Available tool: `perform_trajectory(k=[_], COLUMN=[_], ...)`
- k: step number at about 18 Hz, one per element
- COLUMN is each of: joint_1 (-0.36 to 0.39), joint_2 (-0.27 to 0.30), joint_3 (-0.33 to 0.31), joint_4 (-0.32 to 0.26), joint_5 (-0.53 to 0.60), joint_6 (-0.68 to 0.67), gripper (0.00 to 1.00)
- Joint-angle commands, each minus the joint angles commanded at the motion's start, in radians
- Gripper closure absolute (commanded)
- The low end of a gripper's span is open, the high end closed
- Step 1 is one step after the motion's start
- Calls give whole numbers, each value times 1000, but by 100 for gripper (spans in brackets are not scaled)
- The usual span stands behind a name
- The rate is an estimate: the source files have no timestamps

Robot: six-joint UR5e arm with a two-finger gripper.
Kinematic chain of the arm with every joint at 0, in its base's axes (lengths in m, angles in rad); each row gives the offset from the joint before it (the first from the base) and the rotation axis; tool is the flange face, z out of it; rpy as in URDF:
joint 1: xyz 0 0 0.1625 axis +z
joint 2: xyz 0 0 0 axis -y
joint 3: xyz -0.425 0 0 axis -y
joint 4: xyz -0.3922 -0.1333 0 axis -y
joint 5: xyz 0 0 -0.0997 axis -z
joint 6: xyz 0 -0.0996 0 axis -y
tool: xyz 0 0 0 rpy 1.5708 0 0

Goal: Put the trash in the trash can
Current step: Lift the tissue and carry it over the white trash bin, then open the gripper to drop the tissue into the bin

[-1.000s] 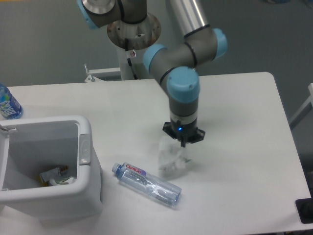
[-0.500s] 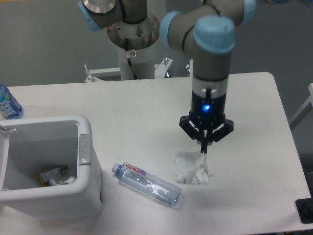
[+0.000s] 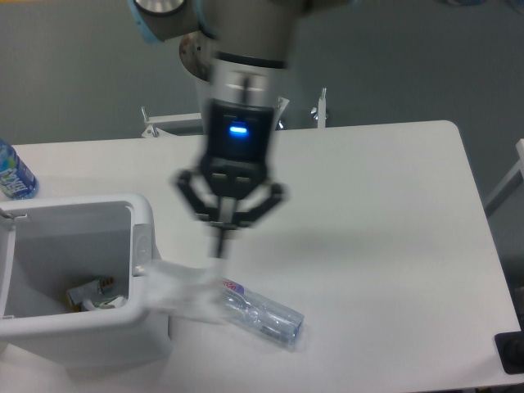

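Note:
My gripper (image 3: 218, 250) is shut on the crumpled clear-whitish plastic wrapper (image 3: 184, 291), which hangs blurred below it, in the air. The wrapper is over the right rim of the white trash can (image 3: 143, 246) and partly in front of the clear bottle (image 3: 260, 315) with the red-lettered label. That bottle lies on its side on the table, just right of the can; its blue cap is hidden behind the wrapper.
Inside the can lie a few bits of rubbish (image 3: 94, 295). A blue-labelled bottle (image 3: 12, 173) stands at the table's left edge. The arm's base (image 3: 221, 57) is behind the table. A dark object (image 3: 512, 350) sits at the front right corner.
The gripper has lifted the wrapper off the table and carried it left, from right of the bottle to above the can's right rim. The bottle has not moved.

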Motion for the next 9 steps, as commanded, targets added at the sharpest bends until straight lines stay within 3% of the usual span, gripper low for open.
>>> perform_trajectory(k=[4,5,6,7,9], joint_1=[-78,-80,-80,-79,-77], joint_2=[2,0,2,2,6], joint_3=[-25,-31,-37,-37,-31], joint_4=[0,2,12,12,21], joint_5=[2,2,3,8,9], joint_6=[-25,-17,-5,-2,-14], gripper=[98,70,19,0,0])
